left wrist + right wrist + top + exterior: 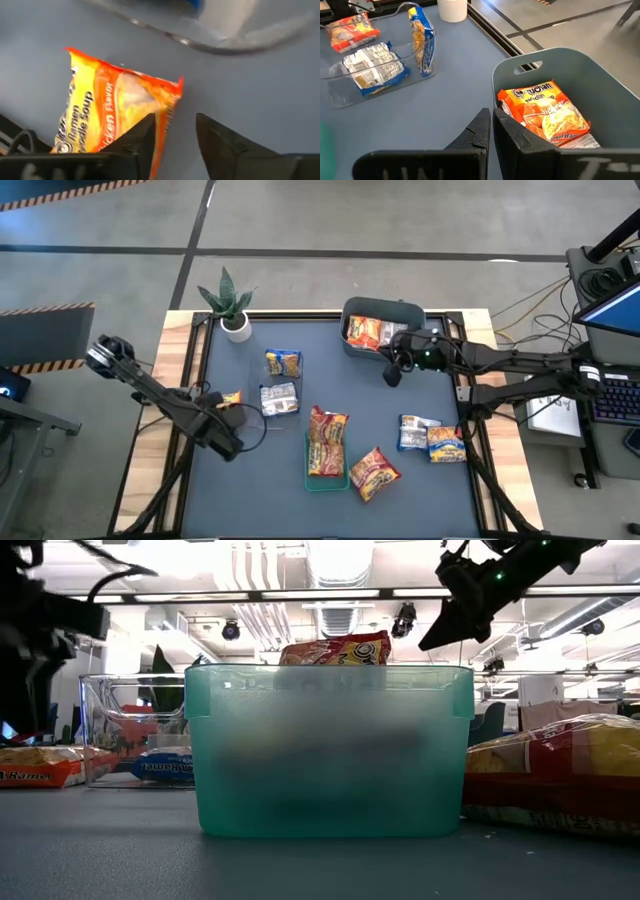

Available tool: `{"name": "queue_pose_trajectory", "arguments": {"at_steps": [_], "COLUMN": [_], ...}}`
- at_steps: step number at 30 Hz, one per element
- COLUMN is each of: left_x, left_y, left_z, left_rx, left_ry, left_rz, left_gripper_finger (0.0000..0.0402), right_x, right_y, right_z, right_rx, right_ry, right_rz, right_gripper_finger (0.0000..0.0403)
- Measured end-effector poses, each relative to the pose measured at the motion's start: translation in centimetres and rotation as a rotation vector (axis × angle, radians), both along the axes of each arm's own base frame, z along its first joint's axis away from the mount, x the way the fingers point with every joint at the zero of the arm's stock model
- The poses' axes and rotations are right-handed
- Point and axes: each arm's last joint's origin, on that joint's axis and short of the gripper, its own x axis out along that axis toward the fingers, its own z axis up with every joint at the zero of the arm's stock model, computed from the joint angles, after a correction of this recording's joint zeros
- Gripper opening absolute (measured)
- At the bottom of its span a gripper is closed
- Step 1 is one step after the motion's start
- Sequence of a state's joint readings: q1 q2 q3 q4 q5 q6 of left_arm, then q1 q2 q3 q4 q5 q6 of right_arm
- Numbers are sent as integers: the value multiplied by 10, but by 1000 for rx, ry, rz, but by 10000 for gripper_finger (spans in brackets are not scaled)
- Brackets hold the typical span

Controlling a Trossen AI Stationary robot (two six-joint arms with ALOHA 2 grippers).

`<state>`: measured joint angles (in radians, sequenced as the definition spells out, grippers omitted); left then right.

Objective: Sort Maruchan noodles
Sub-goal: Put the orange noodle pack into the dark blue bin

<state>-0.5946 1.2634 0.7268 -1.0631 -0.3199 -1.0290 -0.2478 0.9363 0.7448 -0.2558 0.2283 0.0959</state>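
An orange-and-yellow noodle packet (107,107) lies flat on the dark mat at the left (231,397), beside a clear bin (280,385). My left gripper (175,145) hangs open just over the packet's end (218,406), pointing steeply down. One finger stands in front of the packet's edge, the other over bare mat. My right gripper (491,131) is shut and empty. It hovers beside the grey-blue bin (600,85), which holds orange packets (545,112). The clear bin holds a blue-yellow packet (283,363) and a silver one (279,398). My left gripper has one finger (145,137) over the orange packet's side edge (167,107), coming from above. It does not touch the packet yet. The packet lies flat on the mat, and nothing sits between the two fingers.
A green bin (327,470) near the middle front holds red-yellow packets (335,648). Another such packet (373,473) lies beside it. A silver packet (415,432) and a blue-yellow one (447,443) lie at the right. A potted plant (233,315) stands at the far left corner.
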Motion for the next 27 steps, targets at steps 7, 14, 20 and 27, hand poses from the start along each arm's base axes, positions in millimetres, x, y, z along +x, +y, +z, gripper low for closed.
{"name": "queue_pose_trajectory", "arguments": {"at_steps": [7,14,20,27], "left_x": [6,12,14,15], "left_y": [-1,-4,-6,-7], "left_z": [-22,-38,-43,-42], "left_rx": [119,191,214,191], "left_ry": [17,106,113,104], "left_rz": [-40,-84,-62,-32], "left_gripper_finger": [195,201,183,80], "right_x": [2,1,1,1], "right_y": [0,0,0,0], "right_z": [-2,-2,-4,-7], "right_rx": [-5,-15,-21,-21], "right_ry": [14,20,31,40], "right_rz": [5,13,18,20], "right_gripper_finger": [12,12,12,12]}}
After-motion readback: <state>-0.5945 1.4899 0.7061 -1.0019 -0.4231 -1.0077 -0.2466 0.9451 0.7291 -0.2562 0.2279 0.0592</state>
